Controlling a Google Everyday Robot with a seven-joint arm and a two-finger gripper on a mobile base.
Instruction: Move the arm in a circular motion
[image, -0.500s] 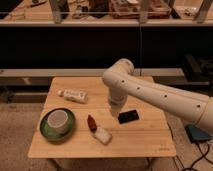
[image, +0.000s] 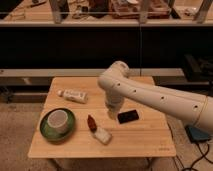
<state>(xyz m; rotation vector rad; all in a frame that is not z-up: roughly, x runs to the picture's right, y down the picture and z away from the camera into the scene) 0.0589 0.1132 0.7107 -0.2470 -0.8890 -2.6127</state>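
The large glossy white arm (image: 155, 97) reaches in from the right edge over the wooden table (image: 145, 142). Its rounded elbow (image: 116, 75) is above the table's middle, and the last segment points down. The gripper (image: 111, 113) is at the narrow tip, well above the tabletop. It is left of a small black flat object (image: 128, 116) and right of a white tube (image: 72, 95). The gripper holds nothing that I can see.
A green plate (image: 46, 131) with a white cup (image: 57, 120) sits at the table's front left. A red and white object (image: 98, 130) lies in front of the gripper. A dark shelf unit stands behind the table. A blue object (image: 199, 134) and cables lie on the floor at right.
The arm stands almost where it was, its tip perhaps slightly lower. The objects on the table have not moved.
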